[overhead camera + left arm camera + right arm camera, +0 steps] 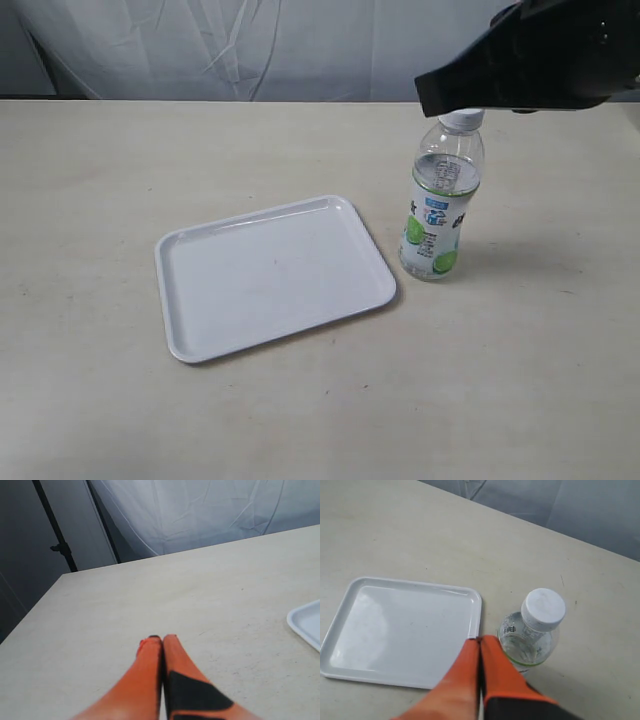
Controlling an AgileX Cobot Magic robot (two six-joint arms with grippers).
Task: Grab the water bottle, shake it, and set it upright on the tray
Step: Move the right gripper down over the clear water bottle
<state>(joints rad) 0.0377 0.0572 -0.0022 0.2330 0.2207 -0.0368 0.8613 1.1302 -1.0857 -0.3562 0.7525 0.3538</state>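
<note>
The water bottle stands upright on the table just right of the tray, clear with a white cap and a green and blue label. From above, its cap shows beside the tray's rim. My right gripper is shut and empty, hovering above and beside the bottle; in the exterior view only the dark arm over the bottle's cap shows. My left gripper is shut with nothing in it, over bare table away from the bottle.
The tray's corner shows at the edge of the left wrist view. A white cloth backdrop hangs behind the beige table. A dark stand is off the table's far corner.
</note>
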